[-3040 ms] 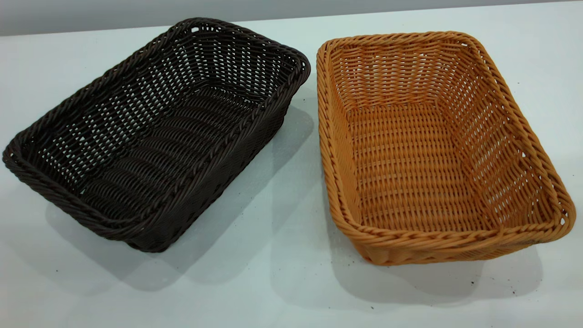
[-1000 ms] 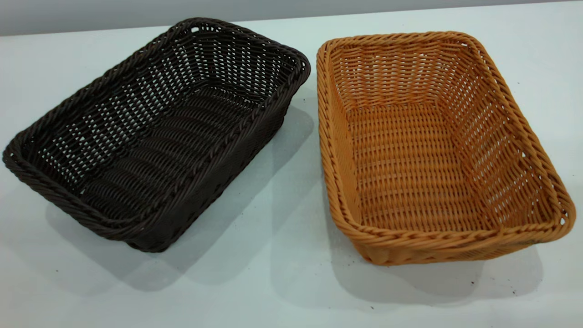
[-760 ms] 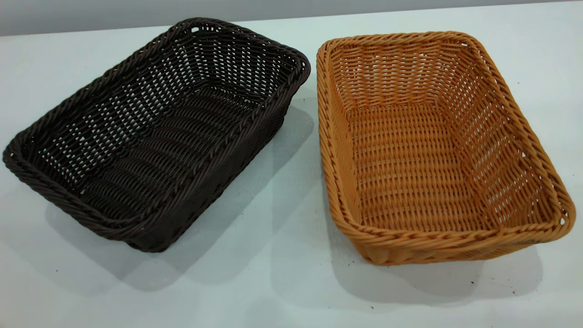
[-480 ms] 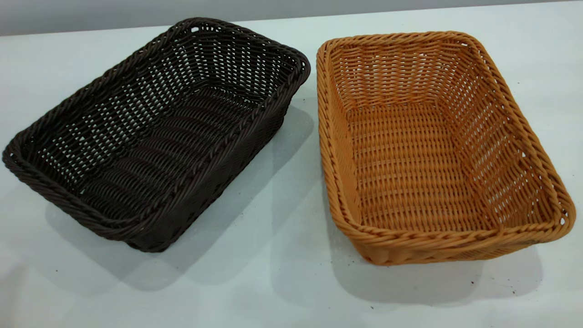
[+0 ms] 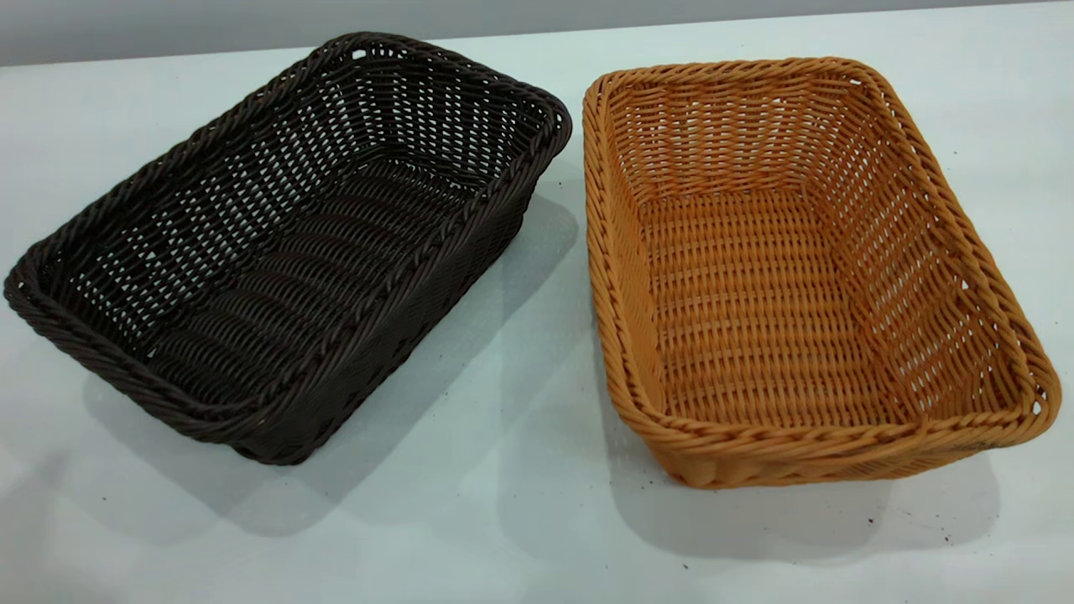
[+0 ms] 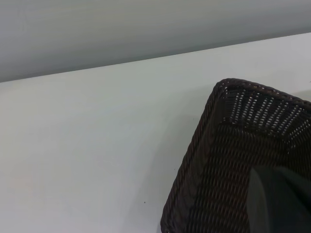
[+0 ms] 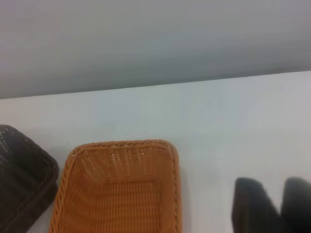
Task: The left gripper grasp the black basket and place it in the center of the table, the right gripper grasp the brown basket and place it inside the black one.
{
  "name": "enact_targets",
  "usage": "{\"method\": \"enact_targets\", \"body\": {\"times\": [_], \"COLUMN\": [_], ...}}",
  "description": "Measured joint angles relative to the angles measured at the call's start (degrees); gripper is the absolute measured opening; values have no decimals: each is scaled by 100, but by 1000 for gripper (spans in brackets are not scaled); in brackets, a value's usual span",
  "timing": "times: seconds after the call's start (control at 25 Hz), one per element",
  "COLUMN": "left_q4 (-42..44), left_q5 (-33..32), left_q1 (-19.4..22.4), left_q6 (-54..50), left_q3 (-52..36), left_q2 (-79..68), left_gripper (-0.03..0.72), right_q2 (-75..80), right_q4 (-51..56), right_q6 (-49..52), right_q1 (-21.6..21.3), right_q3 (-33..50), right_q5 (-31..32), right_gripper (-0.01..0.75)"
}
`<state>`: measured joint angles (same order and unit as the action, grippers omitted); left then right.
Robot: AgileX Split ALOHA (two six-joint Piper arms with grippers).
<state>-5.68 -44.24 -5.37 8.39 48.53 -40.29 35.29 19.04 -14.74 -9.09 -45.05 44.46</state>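
Note:
The black basket [image 5: 285, 243] stands on the left of the white table [image 5: 520, 520], turned at an angle. The brown basket [image 5: 797, 268] stands to its right, a narrow gap apart; both are empty. Neither gripper shows in the exterior view. In the left wrist view the left gripper [image 6: 281, 204] is a dark shape hovering over a corner of the black basket [image 6: 218, 165]. In the right wrist view the right gripper [image 7: 280, 191] hangs over bare table beside the brown basket [image 7: 116, 189], apart from it, its two fingertips [image 7: 250, 204] slightly parted and empty.
Tiny dark specks dot the table's front [image 5: 868, 520]. A grey wall runs behind the far table edge [image 5: 168, 25]. The black basket's end also shows in the right wrist view [image 7: 24, 174]. Bare table lies in front of both baskets.
Both baskets stay put. A faint shadow has spread over the table's front left corner in the exterior view.

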Motion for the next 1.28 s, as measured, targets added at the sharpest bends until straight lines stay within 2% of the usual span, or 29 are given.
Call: {"method": "enact_targets", "body": {"times": [0.16, 0.32, 0.4, 0.52, 0.72, 1.04, 1.28], "left_q4": [5, 17, 17, 11, -1, -350, -682], "left_q5": [29, 53, 72, 203, 471, 663, 1640], "left_q1": [0, 0, 0, 0, 0, 0, 0], "left_q6": [0, 27, 27, 5, -1, -1, 45], "left_q3": [0, 0, 0, -5, 78, 912, 1317], "left_q2": [0, 5, 5, 5, -92, -951, -2032], "left_gripper": [101, 261, 347, 435, 468, 470, 470], "right_q2": [0, 0, 0, 0, 17, 404, 968], "right_q4": [-6, -6, -6, -6, 194, 544, 928], "right_q6": [0, 0, 0, 0, 168, 358, 358], "right_q1": [0, 0, 0, 0, 0, 0, 0], "right_q3": [0, 0, 0, 0, 0, 0, -220], "right_q5": [5, 5, 5, 5, -21, -21, -13], "right_gripper": [322, 450, 490, 517, 522, 524, 524]}}
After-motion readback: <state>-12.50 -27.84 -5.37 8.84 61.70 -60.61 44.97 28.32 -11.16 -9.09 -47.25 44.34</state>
